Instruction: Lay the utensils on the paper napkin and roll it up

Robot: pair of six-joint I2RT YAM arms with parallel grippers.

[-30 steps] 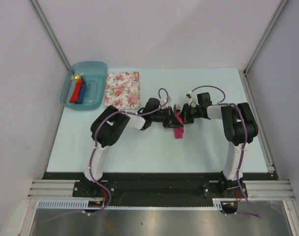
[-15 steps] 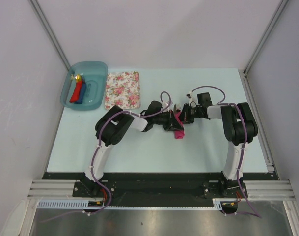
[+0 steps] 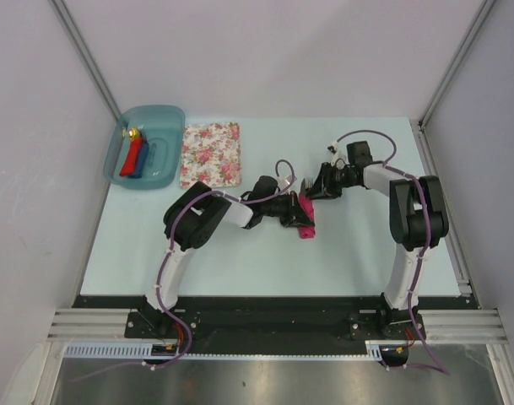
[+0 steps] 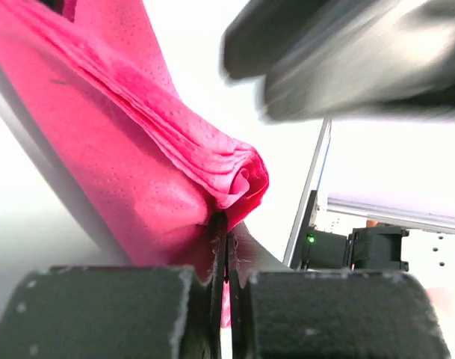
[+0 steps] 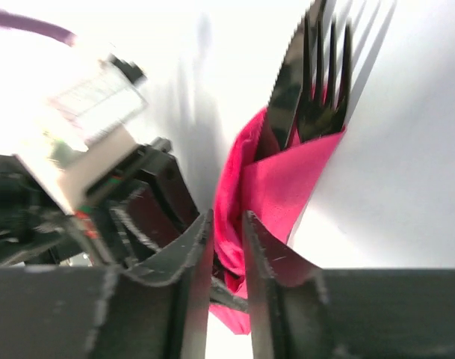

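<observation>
Left hand [image 3: 295, 211] [image 4: 221, 250]: clenched on the magenta-pink paper napkin [image 3: 307, 228] [image 4: 122, 164], which is rolled into a loose tube lying on the pale blue counter [image 3: 240, 253]. Wrist view: pads pressed together, a fold of pink paper pinched in the seam, layered roll running up and away from the fingertips

- Right hand [image 3: 317, 187] [image 5: 226, 221]: comes at the roll from the side opposite the left hand, near its far end. Jaws a narrow slit apart. Pink paper shows through the slit, and no grip on it can be made out
- Slim dark fork [image 3: 307, 182] [image 5: 328, 90]: tines stick out of the roll's far end, straight ahead of the right hand's fingertips
- Slim dark table knife [image 5: 283, 90]: blade beside the fork, touching it, both handles hidden inside the paper [image 5: 287, 179]
- Both hands close together, mid-counter, the roll between them

Well off beyond the left hand, at the far left corner:
- white rectangular cloth with pink rose print [image 3: 210, 153], lying flat
- teal translucent plastic tub [image 3: 168, 114] just beside it, holding a red roll [image 3: 132, 159] and a blue roll [image 3: 143, 157]
</observation>
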